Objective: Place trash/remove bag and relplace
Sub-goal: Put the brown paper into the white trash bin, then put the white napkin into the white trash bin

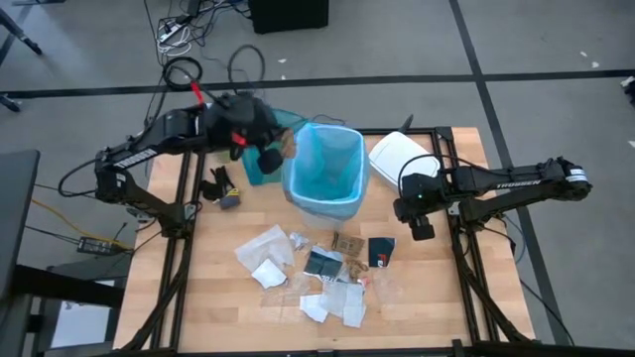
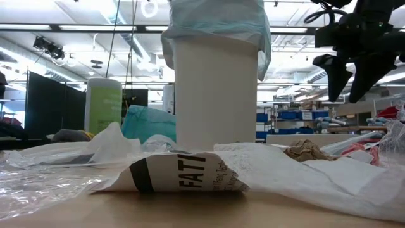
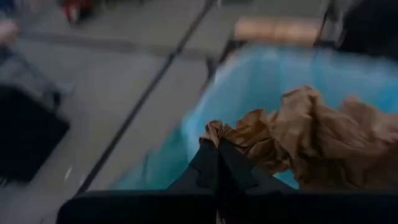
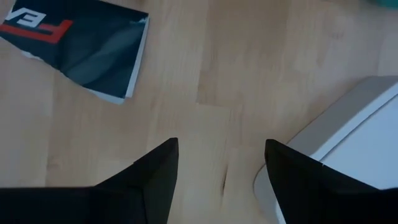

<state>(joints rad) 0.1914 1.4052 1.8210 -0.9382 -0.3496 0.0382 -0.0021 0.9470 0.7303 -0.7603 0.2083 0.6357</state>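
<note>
Wooden slats form the counter [image 1: 208, 297] under a white rectangular bin lined with the thin sky-blue plastic bag [image 1: 327, 164]. Left gripper [image 1: 283, 149] hangs at the bag's rim, its fingers [image 3: 217, 165] pinched on a crumpled brown paper wrapper [image 3: 305, 140] above the blue liner. Scattered scraps of trash [image 1: 317, 278] lie well below those fingers. Right gripper [image 4: 221, 165] hovers spread wide over bare wood, between a dark flat packet [image 4: 87, 46] and a white lid [image 4: 348, 149].
</note>
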